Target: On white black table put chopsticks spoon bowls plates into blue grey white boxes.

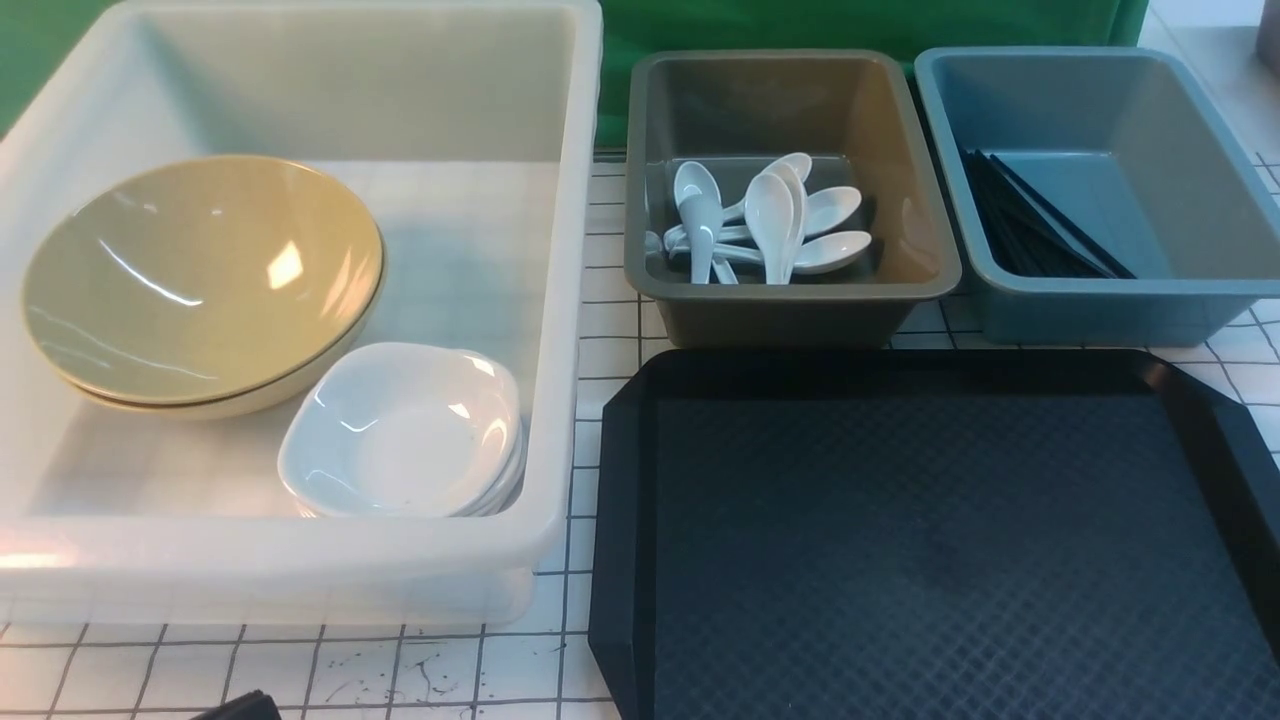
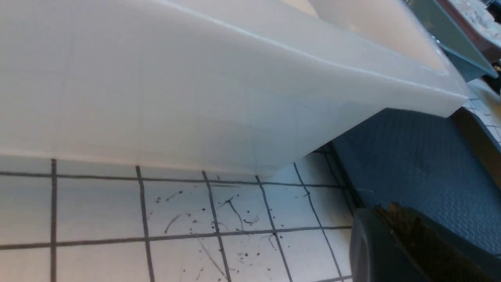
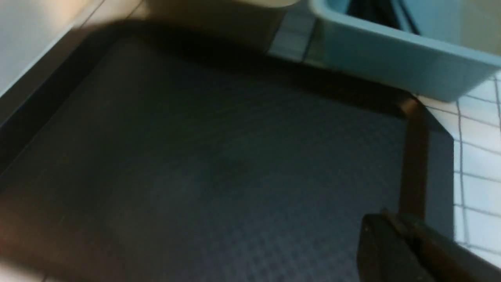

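Bowls [image 1: 200, 280] sit stacked in the white tub [image 1: 575, 300] at the table's [image 1: 610, 330] left edge, plates [image 1: 405, 432] nested beside them to save room. Spoons [image 1: 765, 225] fill the grey bin [image 1: 790, 295] at the back. Chopsticks [image 1: 1035, 225] lie in the blue bin [image 1: 1120, 300] toward the right edge. The tray [image 1: 930, 530] looks bare, so sorting seems finished. Left gripper [image 2: 407, 243] and right gripper [image 3: 407, 246] are both closed, empty. A green backdrop stands behind.

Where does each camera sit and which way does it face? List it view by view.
Front: between the arms, facing forward over white tub, grey bin, blue bin; hardly any robot visible.
Left wrist: low beside the tub wall, above the table; left gripper shut.
Right wrist: above the black tray; right gripper shut.
Shared: all three show the tray.
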Tool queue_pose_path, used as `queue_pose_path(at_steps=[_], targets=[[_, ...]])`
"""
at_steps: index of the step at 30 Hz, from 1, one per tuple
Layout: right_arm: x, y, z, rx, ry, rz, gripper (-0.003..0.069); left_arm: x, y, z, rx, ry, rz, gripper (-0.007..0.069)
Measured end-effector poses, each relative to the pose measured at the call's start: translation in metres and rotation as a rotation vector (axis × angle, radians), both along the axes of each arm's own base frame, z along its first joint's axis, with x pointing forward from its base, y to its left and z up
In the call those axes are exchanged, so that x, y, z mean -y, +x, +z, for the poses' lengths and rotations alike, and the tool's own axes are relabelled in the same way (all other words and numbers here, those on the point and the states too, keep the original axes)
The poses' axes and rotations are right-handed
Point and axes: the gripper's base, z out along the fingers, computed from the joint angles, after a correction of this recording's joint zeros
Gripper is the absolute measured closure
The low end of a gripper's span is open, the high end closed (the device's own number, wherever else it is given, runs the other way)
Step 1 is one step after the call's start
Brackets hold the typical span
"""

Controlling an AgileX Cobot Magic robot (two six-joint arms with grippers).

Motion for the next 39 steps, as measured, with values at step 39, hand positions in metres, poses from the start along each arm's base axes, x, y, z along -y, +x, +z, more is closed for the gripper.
queue_pose_path(at_steps=[39], targets=[[0.004, -0.016, -0.081, 0.186, -0.056, -0.033, 0.0638, 0.0, 0.0, -0.003, -0.008, 0.009, -0.003, 0.0625]])
